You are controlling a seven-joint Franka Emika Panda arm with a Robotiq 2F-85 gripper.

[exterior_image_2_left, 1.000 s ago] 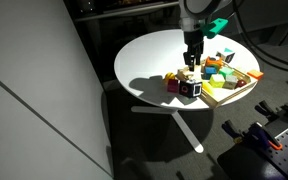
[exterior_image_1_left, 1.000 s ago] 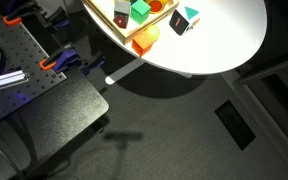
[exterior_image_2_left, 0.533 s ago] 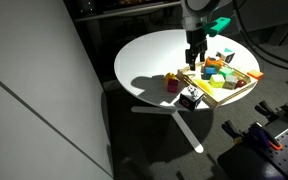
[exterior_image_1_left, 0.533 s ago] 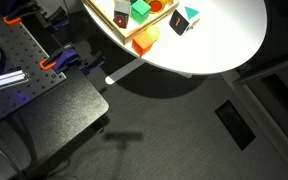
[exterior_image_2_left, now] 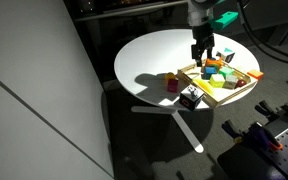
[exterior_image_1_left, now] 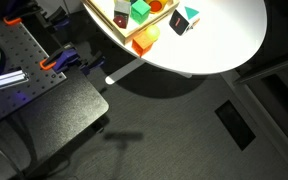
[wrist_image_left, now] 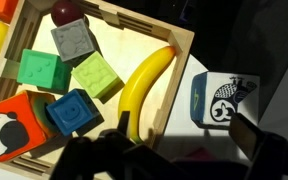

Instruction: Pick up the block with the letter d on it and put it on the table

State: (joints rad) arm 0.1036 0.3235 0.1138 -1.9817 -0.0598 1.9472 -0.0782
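The blue-framed block [exterior_image_2_left: 191,97] lies on the white table [exterior_image_2_left: 149,60]; gripper [exterior_image_2_left: 201,58] away.
Fingers spread and empty; gripper has shifted from the block to above the wooden tray [exterior_image_2_left: 246,84].

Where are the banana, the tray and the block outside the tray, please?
banana [wrist_image_left: 145,86], wrist view, on the middle of its yellow curve.
tray [wrist_image_left: 149,25], wrist view, on its wooden wall.
block [wrist_image_left: 222,100], wrist view, on its white printed face.

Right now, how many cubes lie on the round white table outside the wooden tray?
At least 4: a black-and-white cube beside the tray, a purplish cube next to it, an orange cube and a cube with a teal face; others possibly hidden.
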